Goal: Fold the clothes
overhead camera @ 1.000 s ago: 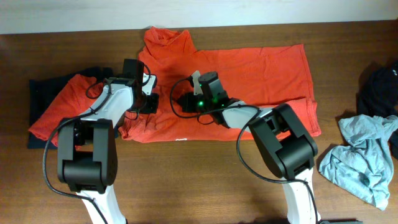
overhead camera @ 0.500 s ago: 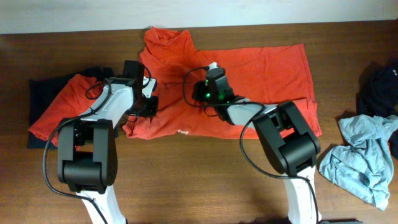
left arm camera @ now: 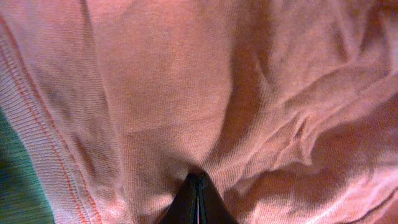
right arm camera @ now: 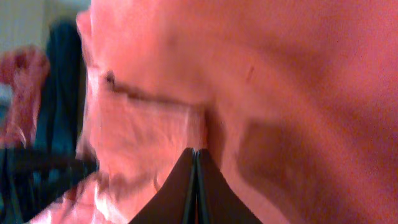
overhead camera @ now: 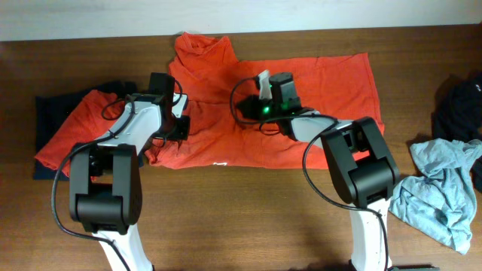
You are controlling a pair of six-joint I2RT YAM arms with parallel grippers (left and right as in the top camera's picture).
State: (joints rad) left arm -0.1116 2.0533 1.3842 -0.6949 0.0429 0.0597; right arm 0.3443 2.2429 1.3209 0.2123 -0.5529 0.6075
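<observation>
While the red-orange T-shirt [overhead camera: 324, 83] lies spread on the desk [overhead camera: 226, 218], my left end effector [left arm camera: 198, 182] is squeezed tight on its left edge. My right end effector [right arm camera: 197, 154] is closed too, but empty, above its middle, I think.

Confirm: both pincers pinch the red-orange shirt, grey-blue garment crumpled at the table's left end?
Wrong end: the grey-blue garment lies crumpled at the right end of the table, per the overhead view. Only the left pincer pinches the red-orange shirt.
</observation>
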